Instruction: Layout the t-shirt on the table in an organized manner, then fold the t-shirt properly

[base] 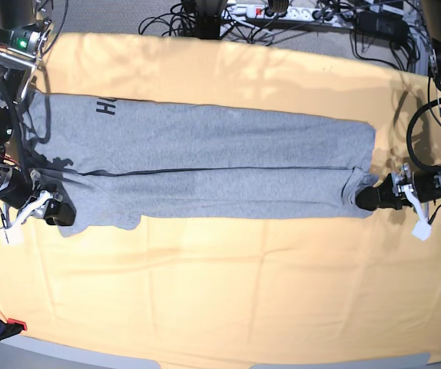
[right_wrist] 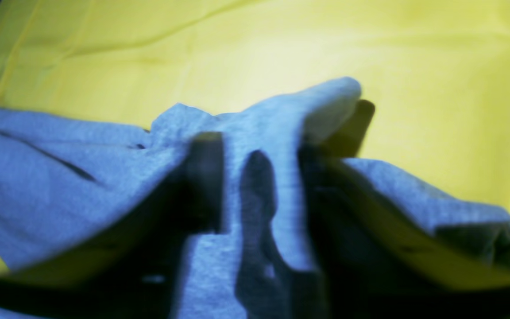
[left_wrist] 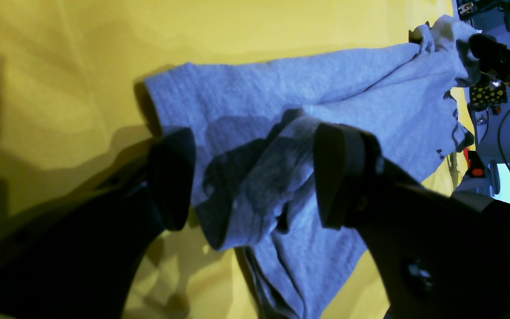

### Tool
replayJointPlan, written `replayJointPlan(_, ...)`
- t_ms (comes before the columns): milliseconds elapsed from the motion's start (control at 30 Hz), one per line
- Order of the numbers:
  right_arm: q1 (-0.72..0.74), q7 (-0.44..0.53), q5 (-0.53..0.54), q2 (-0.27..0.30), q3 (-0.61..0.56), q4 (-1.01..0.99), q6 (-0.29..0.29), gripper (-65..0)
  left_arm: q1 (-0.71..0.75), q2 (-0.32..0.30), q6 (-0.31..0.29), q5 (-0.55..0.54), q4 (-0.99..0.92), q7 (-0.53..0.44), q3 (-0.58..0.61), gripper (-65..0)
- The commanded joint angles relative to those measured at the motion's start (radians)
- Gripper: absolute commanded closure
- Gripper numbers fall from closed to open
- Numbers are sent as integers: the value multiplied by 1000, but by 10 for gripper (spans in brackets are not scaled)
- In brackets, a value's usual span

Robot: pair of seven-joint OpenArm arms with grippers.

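Note:
The grey t-shirt (base: 205, 165) lies stretched left to right across the yellow-orange table (base: 220, 292), folded lengthwise, with black lettering at its far left. My left gripper (base: 365, 198) is at the shirt's right end. In the left wrist view its jaws (left_wrist: 255, 177) stand wide apart with a slack fold of the shirt (left_wrist: 281, 88) between them. My right gripper (base: 51, 211) is at the shirt's near left corner. In the right wrist view it (right_wrist: 261, 181) is closing on a bunched fold of the shirt (right_wrist: 60, 177), raised off the cloth (right_wrist: 414, 66).
A power strip and cables (base: 274, 11) lie beyond the table's far edge. A red clamp (base: 5, 327) sits at the near left corner. Bare tablecloth spreads in front of the shirt. Arm bases stand at both far corners.

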Motion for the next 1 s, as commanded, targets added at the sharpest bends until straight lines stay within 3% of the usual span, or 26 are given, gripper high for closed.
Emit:
replayJointPlan(0,28,23,26,23,5,13,6,-36,-27,-21,-6,-27,13,-16,-6,-424)
replayJointPlan(33,27,23,26,23,5,13,6,0,-27,-21,-6,-27,13,-15,-6,-424)
replayJointPlan(233,26,7,35,23,5,18,6,0,-27,-21,-6,-27,13,-16,-6,-424)
replayJointPlan(333,-1,-39,103,23,5,64,6,0,-27,-21,-6,-27,13,-16,-6,-424)
replayJointPlan(633,-232,-48,111,25,5,450,6,0,-28,-21,-6,-27,13,-20,-6,-424)
replayJointPlan(967,-443,-83,104,25,5,612,6,0,-28,-21,-6,-27,13,-20,-6,-424)
